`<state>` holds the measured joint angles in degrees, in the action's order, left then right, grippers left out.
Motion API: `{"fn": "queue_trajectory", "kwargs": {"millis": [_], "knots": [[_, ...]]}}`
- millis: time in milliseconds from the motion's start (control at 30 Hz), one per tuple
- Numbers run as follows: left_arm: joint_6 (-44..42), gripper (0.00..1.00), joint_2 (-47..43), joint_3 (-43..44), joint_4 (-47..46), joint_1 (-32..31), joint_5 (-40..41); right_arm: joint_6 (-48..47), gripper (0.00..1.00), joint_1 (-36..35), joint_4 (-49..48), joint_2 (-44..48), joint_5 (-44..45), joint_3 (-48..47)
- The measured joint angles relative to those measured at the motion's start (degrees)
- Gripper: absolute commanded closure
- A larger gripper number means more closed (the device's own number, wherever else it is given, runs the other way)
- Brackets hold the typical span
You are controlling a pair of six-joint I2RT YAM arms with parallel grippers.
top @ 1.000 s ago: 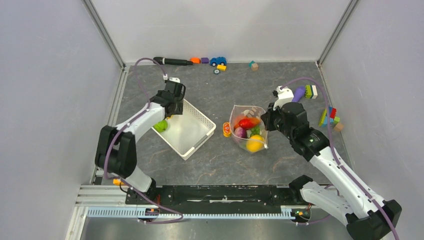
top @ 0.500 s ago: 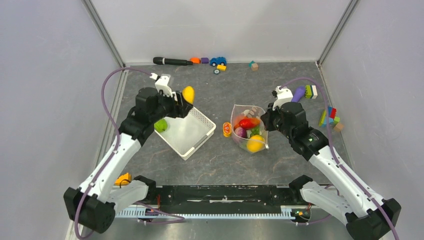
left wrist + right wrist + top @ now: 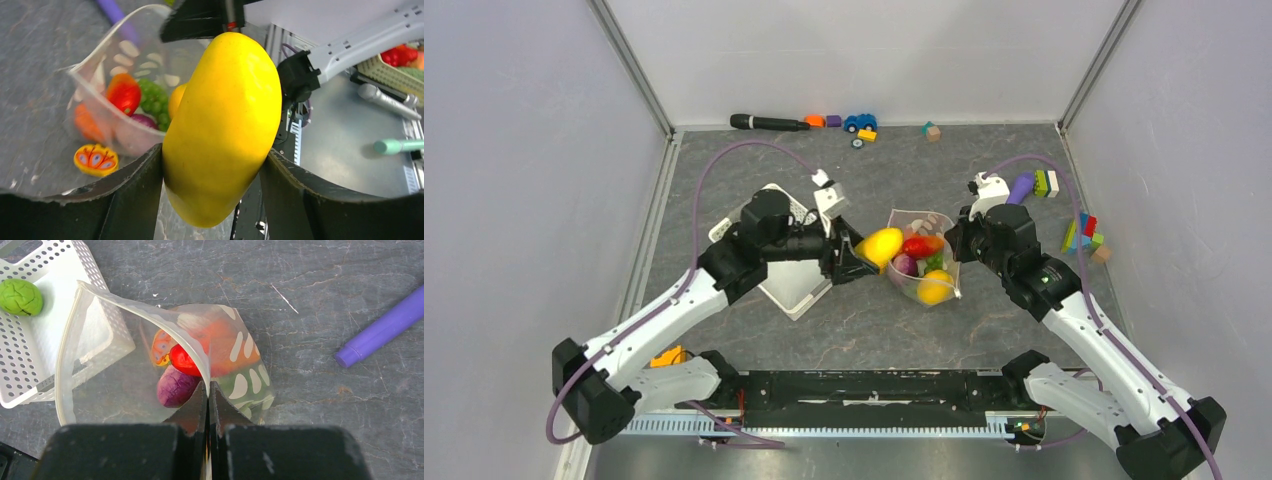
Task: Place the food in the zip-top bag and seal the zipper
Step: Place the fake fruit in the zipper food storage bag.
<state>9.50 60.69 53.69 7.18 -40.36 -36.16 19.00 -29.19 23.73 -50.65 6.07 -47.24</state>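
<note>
**Mango poised at the bag's mouth**

The left gripper [image 3: 865, 254] clamped the smooth yellow plastic toy mango [image 3: 880, 243] just at nine o'clock of the clear, white-dotted zip-top bag [image 3: 913, 215] on the grey stone-patterned surface [image 3: 874, 320]. The right gripper [image 3: 208, 390], closed, pinched the bag's rim at three o'clock. Inside lay a red chili [image 3: 123, 94], a purple onion [image 3: 175, 386] and green grapes [image 3: 154, 102]. The white lattice plastic basket [image 3: 796, 290] sat farther out at nine o'clock.
</note>
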Motion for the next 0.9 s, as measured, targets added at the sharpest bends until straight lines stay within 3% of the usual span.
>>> {"fn": "queue_trajectory", "kwargs": {"millis": [133, 433, 900], "knots": [[-3.4, 0.82, 5.9, 4.7, 0.4, -3.9, -1.1, 0.0, 1.00, 0.0, 0.1, 0.3, 0.0, 0.0], [-10.7, 0.85, 19.5, 14.0, 0.4, -8.3, -5.7, 0.0, 1.00, 0.0, 0.3, 0.9, -0.8, 0.0], [-26.1, 0.86, 25.7, 16.5, 1.6, -9.4, -5.9, -0.9, 1.00, 0.0, 0.3, 1.6, -2.6, 0.0]]}}
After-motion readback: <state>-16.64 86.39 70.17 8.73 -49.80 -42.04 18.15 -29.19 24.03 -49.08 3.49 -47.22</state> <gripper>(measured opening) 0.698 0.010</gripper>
